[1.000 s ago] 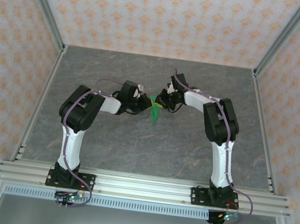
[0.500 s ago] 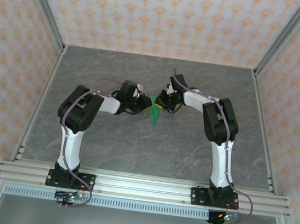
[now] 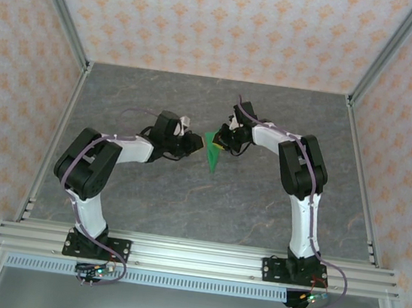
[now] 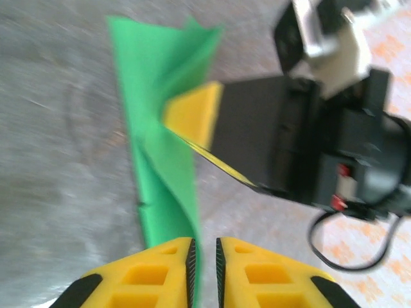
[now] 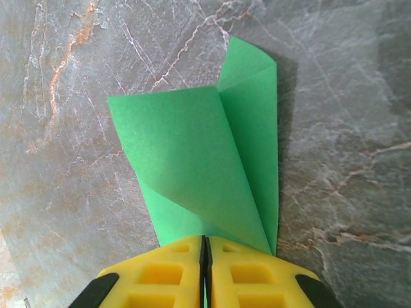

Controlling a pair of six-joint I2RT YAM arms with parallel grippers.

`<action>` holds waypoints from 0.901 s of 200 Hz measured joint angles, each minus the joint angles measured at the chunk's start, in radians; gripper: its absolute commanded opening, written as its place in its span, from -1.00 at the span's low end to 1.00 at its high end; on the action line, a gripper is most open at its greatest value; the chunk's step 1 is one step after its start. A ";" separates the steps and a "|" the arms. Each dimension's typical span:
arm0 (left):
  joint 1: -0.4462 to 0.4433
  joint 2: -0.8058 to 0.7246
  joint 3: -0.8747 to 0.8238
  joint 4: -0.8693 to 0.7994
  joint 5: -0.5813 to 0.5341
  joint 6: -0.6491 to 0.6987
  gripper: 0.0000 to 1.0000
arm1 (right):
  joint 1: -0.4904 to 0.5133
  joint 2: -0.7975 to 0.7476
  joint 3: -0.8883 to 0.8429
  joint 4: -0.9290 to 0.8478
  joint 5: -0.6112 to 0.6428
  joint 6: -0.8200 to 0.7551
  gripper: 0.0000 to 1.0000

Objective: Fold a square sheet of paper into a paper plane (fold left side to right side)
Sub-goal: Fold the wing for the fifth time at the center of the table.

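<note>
Holding down the thin, likely floppy square sheet of paper (image 5: 205, 160), the right gripper (image 5: 204, 247) has its fingers pressed together; left gripper (image 4: 204, 256) fingers (image 4: 154, 273) barely parted, hold unclear.

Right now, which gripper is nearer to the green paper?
Right. The right gripper is pressed down on the green paper. The left gripper sits at its left edge, jaws a sliver apart, contact unclear.

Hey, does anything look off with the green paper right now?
Yes. The green paper held down by the right gripper isn't lying flat: its folded flaps splay apart and their edges don't line up, so the fold looks loose.
</note>
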 measured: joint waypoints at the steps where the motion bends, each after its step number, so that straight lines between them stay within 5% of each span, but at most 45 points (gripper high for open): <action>1: -0.003 0.000 0.000 0.002 0.002 -0.001 -0.67 | 0.000 0.000 0.000 0.000 0.000 0.000 -0.74; 50: -0.114 0.020 0.039 0.024 0.047 -0.042 -0.72 | 0.000 0.000 0.001 -0.001 0.000 0.000 -0.74; 180: -0.118 0.163 0.083 0.023 0.040 -0.064 -0.74 | 0.000 0.000 0.006 -0.013 0.003 -0.007 -0.74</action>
